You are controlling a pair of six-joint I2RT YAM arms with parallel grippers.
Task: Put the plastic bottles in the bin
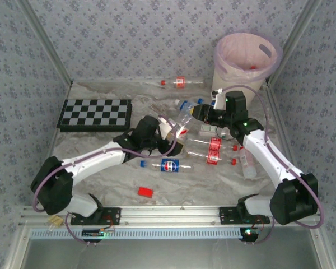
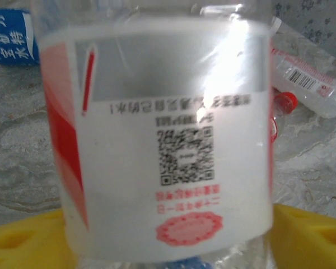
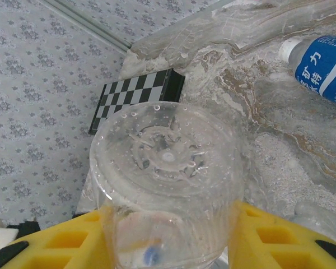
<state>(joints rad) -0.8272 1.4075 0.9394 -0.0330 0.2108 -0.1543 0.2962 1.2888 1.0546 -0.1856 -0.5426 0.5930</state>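
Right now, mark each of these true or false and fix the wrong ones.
1. The left claw is shut on a bottle with a red-and-white label. True.
2. The right claw is open and empty. False: the right claw grips a clear bottle, base toward its camera.
3. The bin lies on its side. False: the bin stands upright at the far right corner.
4. The checkerboard lies on the far left of the table. True.
5. The red block sits on the checkerboard. False: the red block lies on the table's near side, apart from the checkerboard.
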